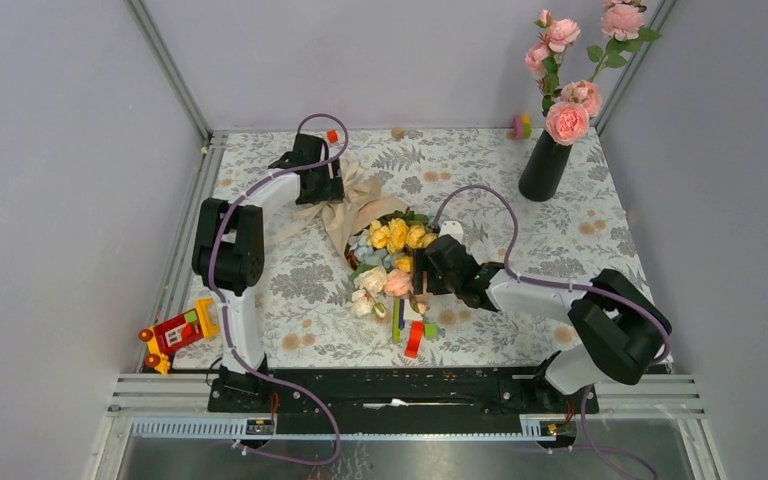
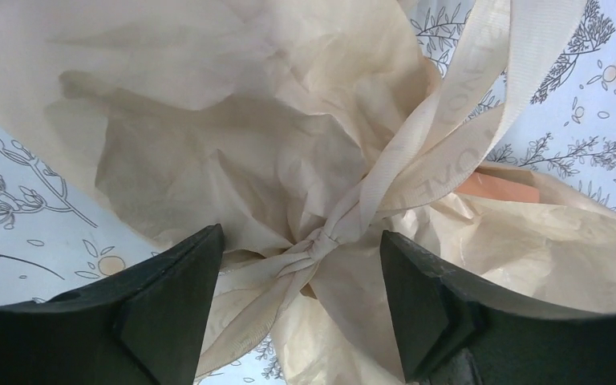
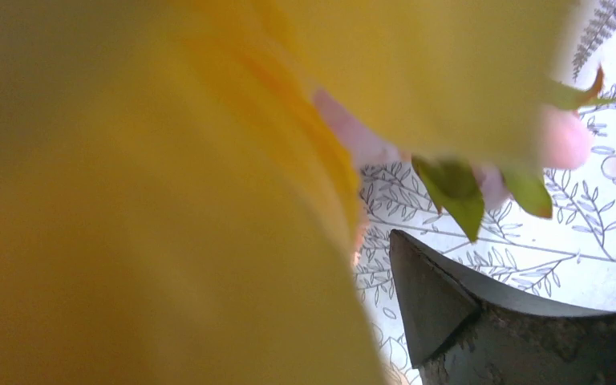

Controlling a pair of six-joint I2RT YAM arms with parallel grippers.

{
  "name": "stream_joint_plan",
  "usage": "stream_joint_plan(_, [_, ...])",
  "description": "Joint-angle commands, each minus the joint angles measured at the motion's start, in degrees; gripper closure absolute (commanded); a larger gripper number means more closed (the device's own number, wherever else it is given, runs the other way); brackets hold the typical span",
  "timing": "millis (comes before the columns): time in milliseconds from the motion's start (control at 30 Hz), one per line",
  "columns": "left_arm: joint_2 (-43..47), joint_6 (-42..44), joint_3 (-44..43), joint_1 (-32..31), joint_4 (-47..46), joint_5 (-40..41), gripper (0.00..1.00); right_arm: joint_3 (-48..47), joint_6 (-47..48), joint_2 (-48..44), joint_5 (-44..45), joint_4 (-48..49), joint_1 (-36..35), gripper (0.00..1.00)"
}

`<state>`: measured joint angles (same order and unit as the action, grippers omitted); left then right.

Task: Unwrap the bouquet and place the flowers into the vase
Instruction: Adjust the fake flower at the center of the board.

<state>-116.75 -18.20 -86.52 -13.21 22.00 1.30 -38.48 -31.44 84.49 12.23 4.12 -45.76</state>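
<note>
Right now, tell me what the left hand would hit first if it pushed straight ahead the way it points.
The left hand would likely meet the ribbon knot on the bouquet first, centred between its open fingers; distance is unclear.

The bouquet [image 1: 390, 250] lies across the middle of the table [image 1: 600, 240], barring the straight way between the two arms. At its wrapped end the left gripper [image 2: 301, 273] has its jaws apart on either side of the ribbon knot [image 2: 314, 245], with crinkled paper [image 2: 233, 120] crowding in above. A yellow bloom [image 3: 168, 200] fills most of the right wrist view and hides one finger of the right gripper [image 1: 422, 270]. Toy blocks [image 1: 412, 335] clutter the near side just beside the bouquet. A red and yellow toy [image 1: 175, 332] sits by the left arm. Pink roses [image 1: 566, 120] stand in the mouth of the vase [image 1: 544, 168]. Bare cloth lies open between bouquet and vase.
</note>
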Motion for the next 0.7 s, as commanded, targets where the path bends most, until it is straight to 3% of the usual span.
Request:
stream_joint_plan(0, [2.5, -8.2, 2.3, -0.8, -0.1, -4.2, 0.28, -4.9, 2.6, 2.8, 4.9, -1.9, 1.1, 0.22])
stream_joint_plan(367, [9.6, -12.3, 12.0, -4.7, -3.9, -6.9, 0.28, -12.6, 5.8, 8.4, -6.1, -3.2, 13.6, 0.23])
stream_joint_plan(533, [14.6, -11.4, 13.6, -5.3, -3.2, -7.4, 0.24, -15.3, 9.2, 9.3, -7.6, -6.1, 15.6, 0.22])
stream_joint_plan(667, [18.0, -8.8, 11.3, -4.7, 0.8, -4.3, 0.18, -15.8, 12.3, 5.7, -6.7, -9.6, 15.8, 0.15])
